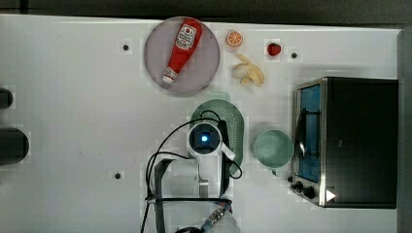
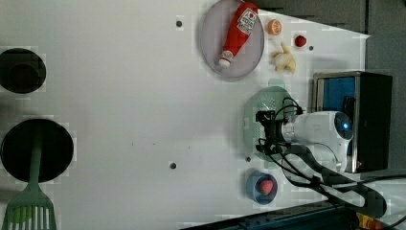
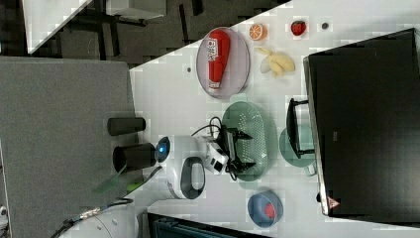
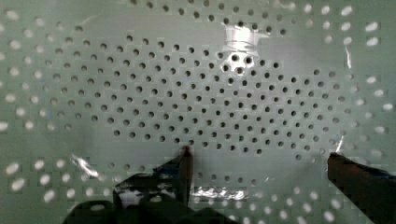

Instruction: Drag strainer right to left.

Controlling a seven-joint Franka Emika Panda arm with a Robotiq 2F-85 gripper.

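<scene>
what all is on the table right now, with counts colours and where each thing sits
strainer: 1, pale mint green, table centre, under the arm
round bowl: 1, mint green, between strainer and oven in the top view
toaster oven: 1, black, the top view's right
plate: 1, grey, above the strainer in the top view
ketchup bottle: 1, red, lying on the plate
orange slice: 1, orange, beside the plate
banana: 1, pale yellow, peeled, below the orange slice
strawberry: 1, red, near the top view's upper edge
blue bowl: 1, blue, holds something red
spatula: 1, green, the left view's lower left
tool: 1, black, open, over the strainer
</scene>
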